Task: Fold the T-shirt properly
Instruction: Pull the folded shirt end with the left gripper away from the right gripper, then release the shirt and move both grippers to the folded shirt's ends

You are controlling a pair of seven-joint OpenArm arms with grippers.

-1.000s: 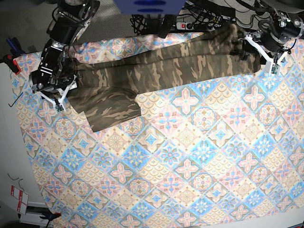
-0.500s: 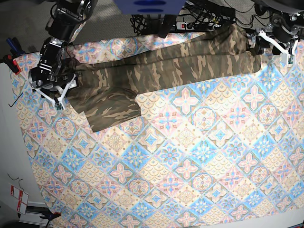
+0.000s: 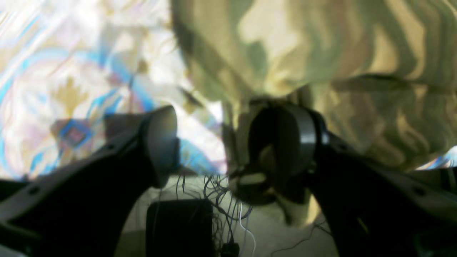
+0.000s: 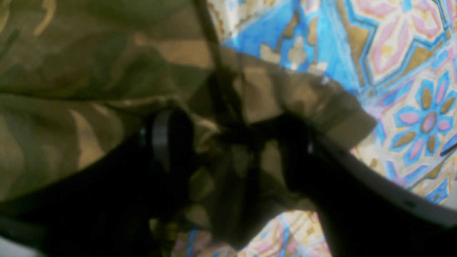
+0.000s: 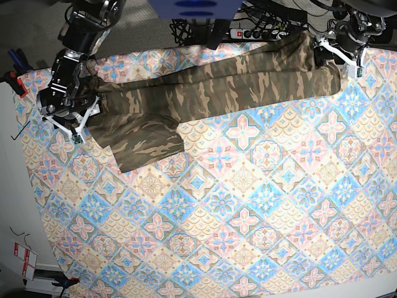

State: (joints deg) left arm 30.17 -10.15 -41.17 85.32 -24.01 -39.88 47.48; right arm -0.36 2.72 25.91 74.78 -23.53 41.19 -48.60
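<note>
A pastel blue-pink patterned tablecloth (image 5: 260, 205) covers the table almost to its edges. Beyond the far edge lies grey floor (image 5: 142, 28) with a power strip (image 5: 248, 32) and tangled black cables (image 5: 186, 28). A red-and-white tag (image 5: 23, 259) sits off the near-left corner.

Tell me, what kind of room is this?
Probably a robot lab: a camouflage T-shirt lies on a patterned tablecloth, with a power strip and tangled cables behind the table.
</note>
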